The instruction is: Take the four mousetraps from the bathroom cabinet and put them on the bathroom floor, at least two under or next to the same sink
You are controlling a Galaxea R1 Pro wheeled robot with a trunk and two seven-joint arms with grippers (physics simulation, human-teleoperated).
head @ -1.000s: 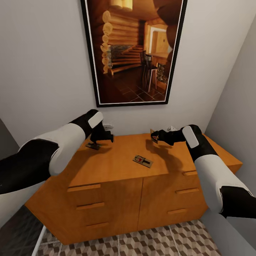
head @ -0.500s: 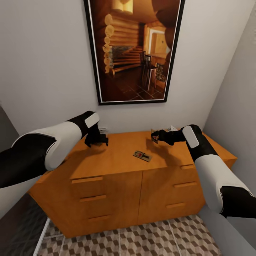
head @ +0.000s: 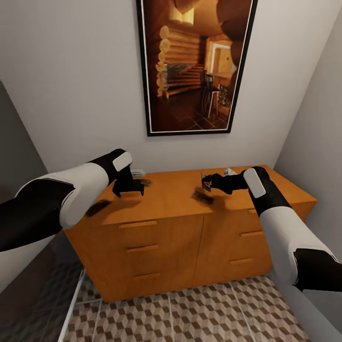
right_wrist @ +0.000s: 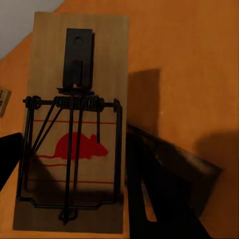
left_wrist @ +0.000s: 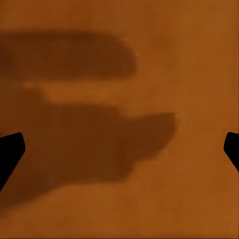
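Note:
Both my grippers hang over the top of the orange-brown cabinet [head: 161,228]. My right gripper [head: 205,183] is shut on a mousetrap [right_wrist: 74,149], a small wooden board with a black wire spring and a red mouse print. Just below it, a second mousetrap [head: 203,196] lies blurred on the cabinet top. My left gripper [head: 128,191] is open with nothing between its fingers [left_wrist: 10,154], over bare wood. A small dark mousetrap [head: 145,182] lies right beside it. The cube-patterned bathroom floor [head: 190,313] spreads in front of the cabinet. The sink is out of view.
A large framed picture [head: 194,66] of a log interior hangs on the wall behind the cabinet. A grey wall [head: 318,142] closes in on the right. A dark blurred patch [head: 98,207] sits near the cabinet top's left corner. Drawer fronts with bar handles [head: 142,248] face me.
The whole view has shifted, so the camera moved: cabinet and picture sit further right. My left gripper has lifted off the trap it was down on. My right gripper still holds its trap.

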